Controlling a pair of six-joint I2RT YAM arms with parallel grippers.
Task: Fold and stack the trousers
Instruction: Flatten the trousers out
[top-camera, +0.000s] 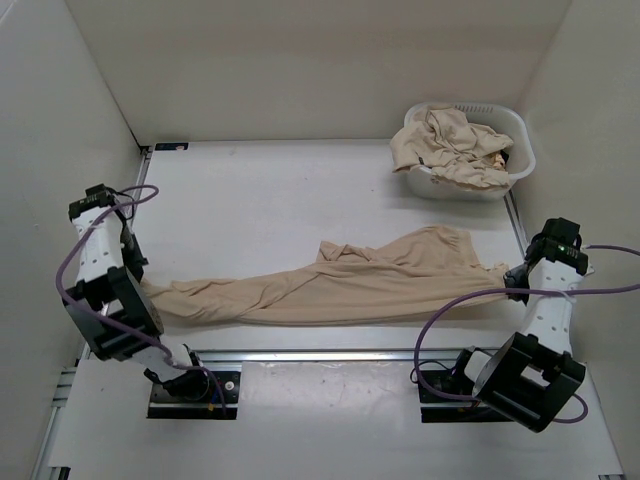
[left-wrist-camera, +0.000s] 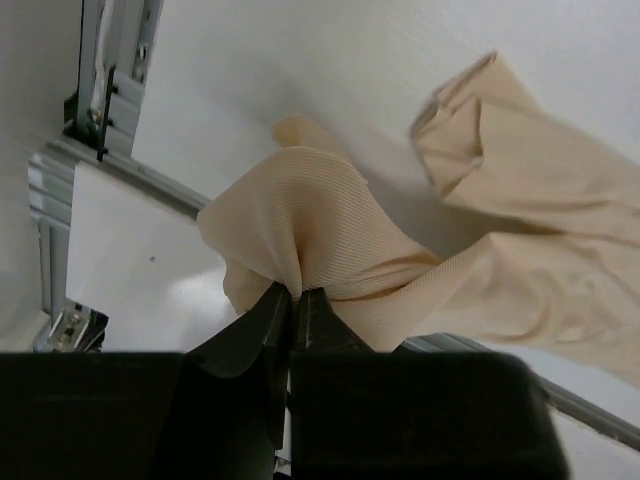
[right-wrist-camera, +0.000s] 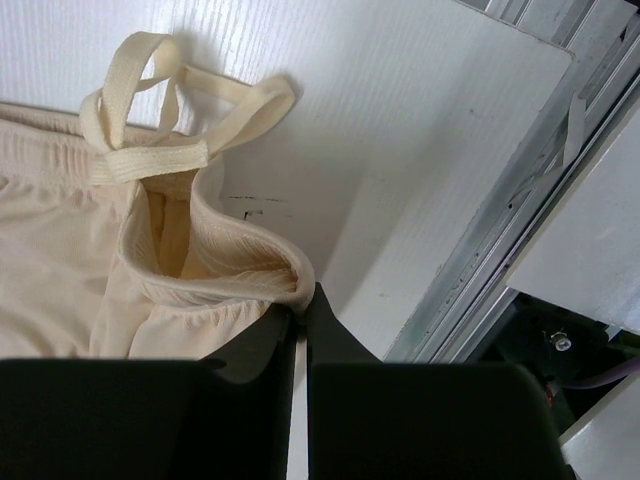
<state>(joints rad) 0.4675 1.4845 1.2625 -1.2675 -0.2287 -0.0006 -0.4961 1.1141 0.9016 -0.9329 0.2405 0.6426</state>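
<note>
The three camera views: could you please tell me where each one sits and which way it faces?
Top external: above and behind the bases, looking down on the table, the spread trousers and the basket; left arm and right arm show.
Left wrist: on the left arm, looking along the left tool, shut on one end of the trousers.
Right wrist: on the right arm, looking along the right tool, shut on the waistband beside the drawstring.
Shared: all three see the same trousers.

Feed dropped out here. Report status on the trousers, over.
Left tool shut on trousers leg end. Right tool shut on waistband. Trousers stretched between them, unfolded. Basket far right, out of the way.
</note>
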